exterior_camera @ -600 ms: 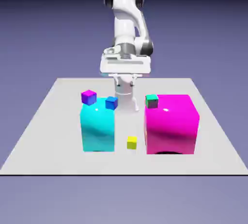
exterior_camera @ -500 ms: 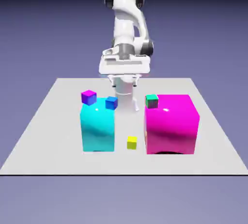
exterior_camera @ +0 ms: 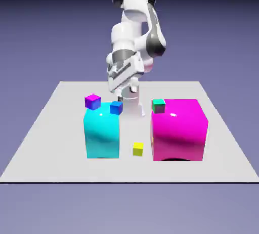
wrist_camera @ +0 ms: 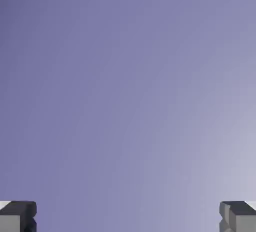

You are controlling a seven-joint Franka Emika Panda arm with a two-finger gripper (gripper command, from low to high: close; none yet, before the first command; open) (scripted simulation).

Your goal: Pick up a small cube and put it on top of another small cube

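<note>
The small yellow cube [exterior_camera: 137, 149] lies on the table [exterior_camera: 50, 127] near the front, between the two big blocks. The other small cube [exterior_camera: 159, 105], teal-topped with dark sides, rests on the magenta block's [exterior_camera: 179, 129] back corner at the exterior view's left. My gripper [exterior_camera: 121, 95] hangs tilted behind the cyan block [exterior_camera: 102, 134], well back from and above the yellow cube. In the hand view the gripper [wrist_camera: 128, 217] is open: its fingertips [wrist_camera: 17, 216] stand far apart at the bottom corners with only backdrop between them.
A tiny purple cube [exterior_camera: 92, 101] and a tiny blue cube [exterior_camera: 116, 107] sit on top of the cyan block. The yellow cube lies in a narrow gap between the cyan and magenta blocks.
The arm has twisted and the hand now tilts toward the exterior view's left instead of hanging level. No cube has moved.
</note>
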